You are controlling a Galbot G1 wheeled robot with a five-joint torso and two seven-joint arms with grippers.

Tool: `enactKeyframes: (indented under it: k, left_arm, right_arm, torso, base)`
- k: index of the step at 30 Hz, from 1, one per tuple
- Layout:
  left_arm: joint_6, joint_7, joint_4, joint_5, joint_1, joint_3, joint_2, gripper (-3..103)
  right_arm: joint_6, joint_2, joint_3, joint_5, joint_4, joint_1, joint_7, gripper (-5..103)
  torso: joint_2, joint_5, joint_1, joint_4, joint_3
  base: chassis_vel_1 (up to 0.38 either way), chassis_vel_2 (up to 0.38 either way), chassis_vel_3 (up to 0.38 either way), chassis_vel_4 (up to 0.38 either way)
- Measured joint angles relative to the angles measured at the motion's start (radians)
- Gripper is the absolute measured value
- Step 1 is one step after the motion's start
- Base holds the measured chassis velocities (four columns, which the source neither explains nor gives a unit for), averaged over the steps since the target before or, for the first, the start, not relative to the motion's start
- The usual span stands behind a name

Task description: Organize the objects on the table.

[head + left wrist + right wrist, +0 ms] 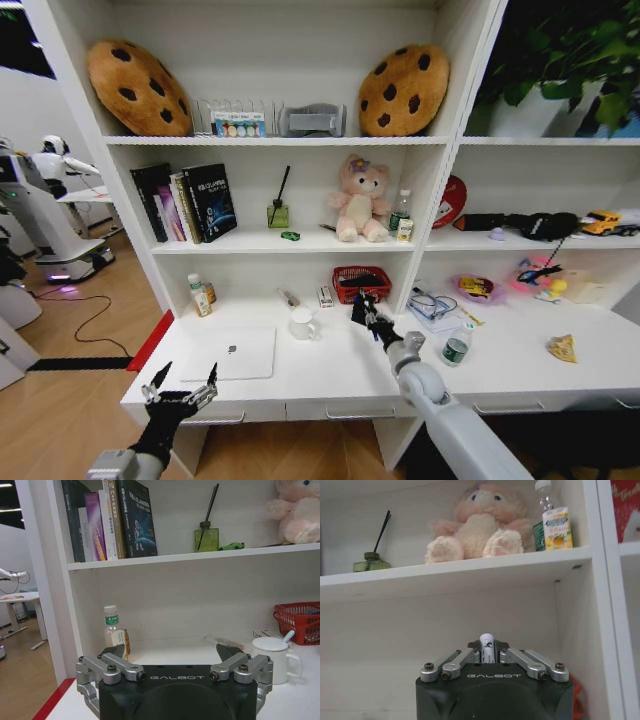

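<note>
Laptop (229,353) is lying shut on the desk (330,385), just beyond the left gripper (181,390), whose fingers are standing wide apart at the desk's front edge. Judged stiff, slim and slippery, it is best gripped by an overhanging edge. Right gripper (362,306) is hovering before the red basket (361,282), pinching a small white tube (487,647), judged light and rigid.

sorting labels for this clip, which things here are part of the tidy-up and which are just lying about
Job:
silver laptop
small white item in the right pincer
green toy car
white desk

Lying about:
pink plush bear
cookie cushions
books
red basket
</note>
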Motion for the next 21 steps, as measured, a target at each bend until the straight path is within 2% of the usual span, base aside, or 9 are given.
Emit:
enactKeyframes:
  k: [1, 2, 5, 6, 9, 10, 12, 21]
  left_arm:
    - [0.000, 0.000, 0.000, 0.000, 0.000, 0.000, 0.000, 100]
    - [0.000, 0.000, 0.000, 0.000, 0.000, 0.000, 0.000, 100]
    - [0.000, 0.000, 0.000, 0.000, 0.000, 0.000, 0.000, 100]
    - [0.000, 0.000, 0.000, 0.000, 0.000, 0.000, 0.000, 100]
    - [0.000, 0.000, 0.000, 0.000, 0.000, 0.000, 0.000, 100]
    - [0.000, 0.000, 0.000, 0.000, 0.000, 0.000, 0.000, 100]
    - [0.000, 0.000, 0.000, 0.000, 0.000, 0.000, 0.000, 100]
    - [0.000, 0.000, 0.000, 0.000, 0.000, 0.000, 0.000, 100]
  right_arm:
    - [0.069, 0.016, 0.000, -0.049, -0.074, 0.044, -0.002, 13]
    - [0.069, 0.016, 0.000, -0.049, -0.074, 0.044, -0.002, 13]
    - [0.218, 0.070, -0.023, -0.138, -0.252, 0.169, -0.001, 13]
    - [0.247, 0.084, -0.031, -0.157, -0.296, 0.202, -0.002, 13]
    - [0.275, 0.097, -0.040, -0.171, -0.337, 0.232, -0.005, 13]
    - [0.315, 0.120, -0.052, -0.187, -0.395, 0.275, -0.008, 13]
    - [0.339, 0.139, -0.058, -0.202, -0.443, 0.305, -0.011, 13]
    - [0.409, 0.188, -0.060, -0.278, -0.605, 0.362, -0.027, 13]
  torso:
    - [0.000, 0.0002, 0.000, -0.0001, 0.000]
    - [0.000, 0.0002, 0.000, -0.0001, 0.000]
    - [0.000, 0.0000, 0.000, 0.0003, 0.000]
    - [0.000, 0.0002, 0.000, 0.0002, 0.000]
    - [0.000, 0.0000, 0.000, 0.0003, 0.000]
    - [0.000, 0.0000, 0.000, 0.0002, 0.000]
    - [0.000, 0.0000, 0.000, 0.0003, 0.000]
    - [0.000, 0.0000, 0.000, -0.0001, 0.000]
  base:
    - [0.000, 0.000, 0.000, 0.000]
    - [0.000, 0.000, 0.000, 0.000]
    - [0.000, 0.000, 0.000, 0.000]
    - [0.000, 0.000, 0.000, 0.000]
    - [0.000, 0.000, 0.000, 0.000]
    - [0.000, 0.000, 0.000, 0.000]
    - [0.000, 0.000, 0.000, 0.000]
    - [0.000, 0.000, 0.000, 0.000]
